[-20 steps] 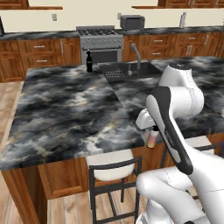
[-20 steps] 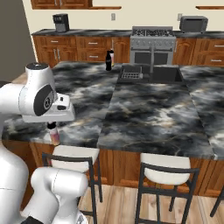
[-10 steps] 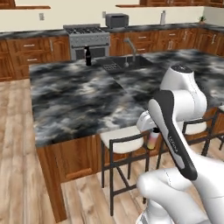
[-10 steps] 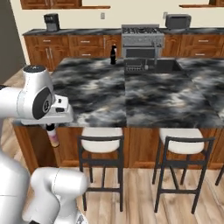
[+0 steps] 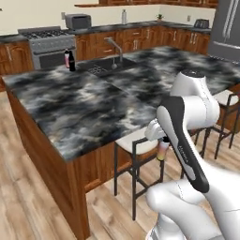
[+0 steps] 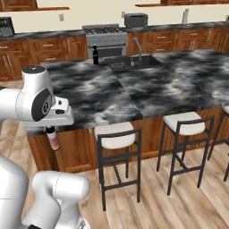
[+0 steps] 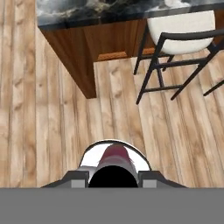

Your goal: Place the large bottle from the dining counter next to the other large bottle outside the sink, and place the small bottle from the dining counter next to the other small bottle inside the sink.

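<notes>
My gripper point(image 5: 161, 140) is shut on the small bottle point(image 5: 162, 151), a short pale pink one turning orange at the base, which hangs upright off the edge of the dining counter point(image 5: 84, 108). From the right, the gripper point(image 6: 51, 130) holds the bottle point(image 6: 53, 140) below the counter's top point(image 6: 98, 94). In the hand view the bottle's pink body point(image 7: 114, 154) sits between the fingers, over wood floor. Far across the counter the tall black bottle point(image 5: 71, 61) stands left of the sink point(image 5: 101, 68), with the large pink bottle point(image 5: 66, 57) beside it. The sink's inside is partly hidden.
A white-seated stool point(image 5: 136, 140) stands close beside the held bottle, with more stools point(image 6: 185, 123) along the counter. A curved faucet point(image 5: 115, 47) rises behind the sink. A stove point(image 6: 105, 38) and wooden cabinets line the far wall. Open wood floor point(image 7: 52, 122) lies below.
The whole scene has shifted as the base drove back and swung round the counter. The gripper keeps its hold on the small bottle, now off the counter's edge.
</notes>
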